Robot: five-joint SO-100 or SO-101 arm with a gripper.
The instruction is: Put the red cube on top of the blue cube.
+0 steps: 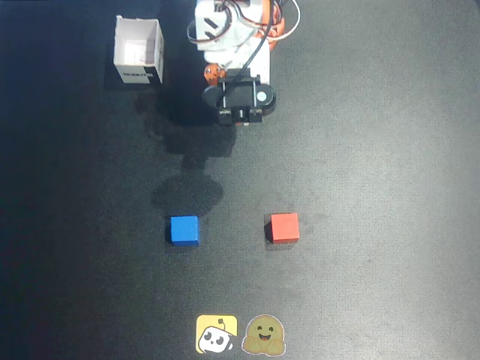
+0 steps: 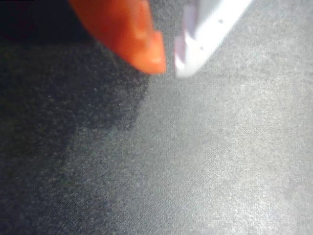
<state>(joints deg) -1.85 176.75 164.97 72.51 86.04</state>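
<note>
The red cube point(image 1: 283, 226) sits on the dark mat, right of centre in the overhead view. The blue cube point(image 1: 183, 229) rests level with it, well to its left, with a clear gap between them. My arm point(image 1: 240, 94) is folded back at the top of the overhead view, far from both cubes. In the wrist view my gripper point(image 2: 168, 69) shows an orange finger point(image 2: 128, 32) and a white finger point(image 2: 205, 34) with tips almost together and nothing between them. Neither cube appears in the wrist view, only bare mat.
A white open-topped box point(image 1: 139, 51) stands at the top left, beside the arm's base. Two cartoon stickers point(image 1: 240, 334) lie at the bottom edge of the mat. The arm's shadow falls above the blue cube.
</note>
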